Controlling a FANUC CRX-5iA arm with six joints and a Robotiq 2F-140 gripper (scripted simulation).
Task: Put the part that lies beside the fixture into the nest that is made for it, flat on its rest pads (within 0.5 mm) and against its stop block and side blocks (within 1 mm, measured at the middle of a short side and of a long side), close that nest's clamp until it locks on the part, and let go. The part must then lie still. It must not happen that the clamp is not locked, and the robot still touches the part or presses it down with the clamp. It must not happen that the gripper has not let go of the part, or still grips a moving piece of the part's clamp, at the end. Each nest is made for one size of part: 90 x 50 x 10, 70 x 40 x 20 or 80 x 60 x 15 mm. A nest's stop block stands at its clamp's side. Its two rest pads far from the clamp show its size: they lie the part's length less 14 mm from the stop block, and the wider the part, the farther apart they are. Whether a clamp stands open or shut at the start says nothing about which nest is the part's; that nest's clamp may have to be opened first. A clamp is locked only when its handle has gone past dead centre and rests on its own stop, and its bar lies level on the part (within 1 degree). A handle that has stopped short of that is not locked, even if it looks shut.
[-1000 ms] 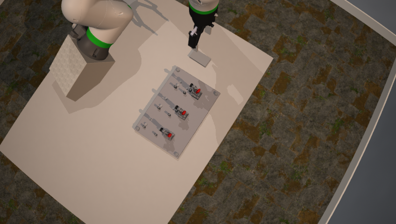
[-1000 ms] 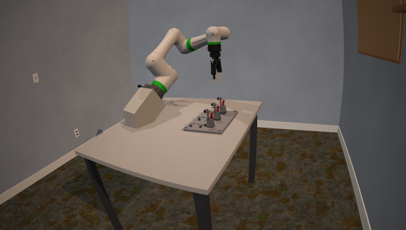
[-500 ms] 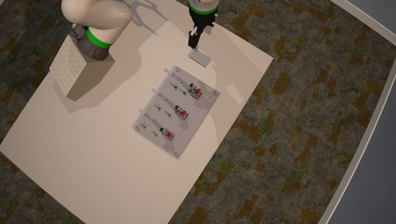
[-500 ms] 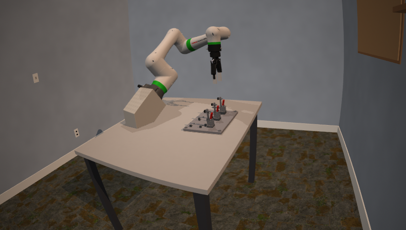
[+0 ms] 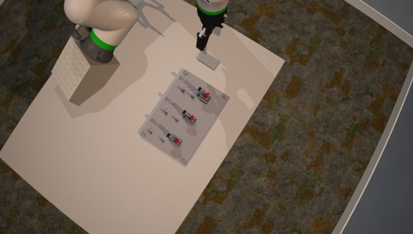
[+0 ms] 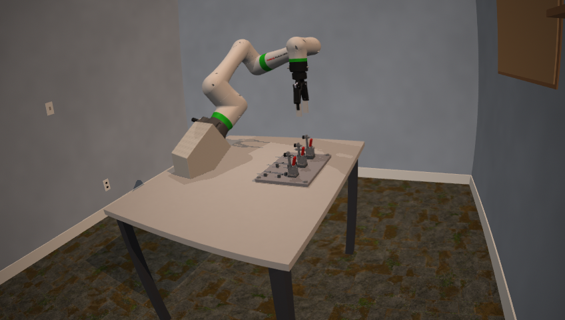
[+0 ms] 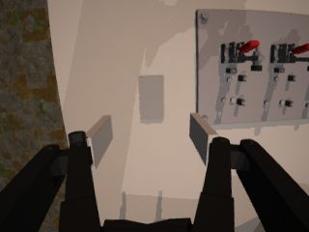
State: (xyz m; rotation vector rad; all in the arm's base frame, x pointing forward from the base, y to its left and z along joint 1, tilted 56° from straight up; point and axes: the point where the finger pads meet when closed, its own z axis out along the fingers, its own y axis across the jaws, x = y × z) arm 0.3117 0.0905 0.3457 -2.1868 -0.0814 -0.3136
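Tool (image 5: 201, 49) (image 6: 302, 111) (image 7: 151, 126) with fingers apart, nothing between them, poised above the worktop (image 5: 95, 162) (image 6: 214, 206) (image 7: 159, 184). Beyond the fingertips in the wrist view lies the flat grey rectangular part (image 5: 208, 60) (image 7: 152, 99), near the fixture plate (image 5: 199, 127) (image 6: 281, 181) (image 7: 212, 29), off its 1 o'clock edge in the top view. The exterior view does not distinguish the part, but shows three toggle clamps with bars raised; the wrist view cuts off the plate at 3 o'clock. Pad spacings are too small to judge.

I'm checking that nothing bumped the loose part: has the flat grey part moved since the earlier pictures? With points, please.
No; the flat grey part (image 5: 208, 61) (image 7: 152, 99) lies in the same place beside the fixture plate (image 5: 162, 127) (image 7: 212, 87).
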